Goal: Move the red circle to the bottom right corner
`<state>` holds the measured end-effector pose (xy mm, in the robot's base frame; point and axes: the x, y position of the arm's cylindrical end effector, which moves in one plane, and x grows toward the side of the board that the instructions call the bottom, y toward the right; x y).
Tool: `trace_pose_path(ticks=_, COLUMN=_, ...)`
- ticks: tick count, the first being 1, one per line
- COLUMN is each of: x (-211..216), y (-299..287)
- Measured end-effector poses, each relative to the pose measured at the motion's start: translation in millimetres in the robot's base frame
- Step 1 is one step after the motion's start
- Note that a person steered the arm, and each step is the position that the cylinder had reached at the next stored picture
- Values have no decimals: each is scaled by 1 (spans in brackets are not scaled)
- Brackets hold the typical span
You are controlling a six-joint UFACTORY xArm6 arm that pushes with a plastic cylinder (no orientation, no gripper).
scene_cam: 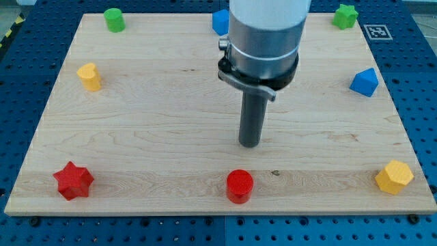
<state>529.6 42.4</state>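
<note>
Your rod stands mid-board with my tip (250, 144) just above the red circle (240, 186), not touching it.

You have no jaws or fingers here to spread or pinch: the arm ends in a plain dark rod, and its tip holds nothing. The red circle sits near the wooden board's (171, 137) bottom edge, a little below the tip and slightly to its left. Far left of the tip, low down, is the red star (73, 180); far right, low down, the yellow hexagon (394, 177). Up and left are the yellow block (89, 76) and green cylinder (114, 20). A blue block (219, 21) peeks out behind the arm; another blue block (364, 82) and a green star (345, 16) lie up right.
</note>
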Motion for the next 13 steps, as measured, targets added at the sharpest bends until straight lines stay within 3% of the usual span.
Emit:
trace_pose_path(ticks=6, x=37, y=-71)
trace_pose_path(ticks=8, x=70, y=-71)
trace_pose_path(ticks=13, x=89, y=-5)
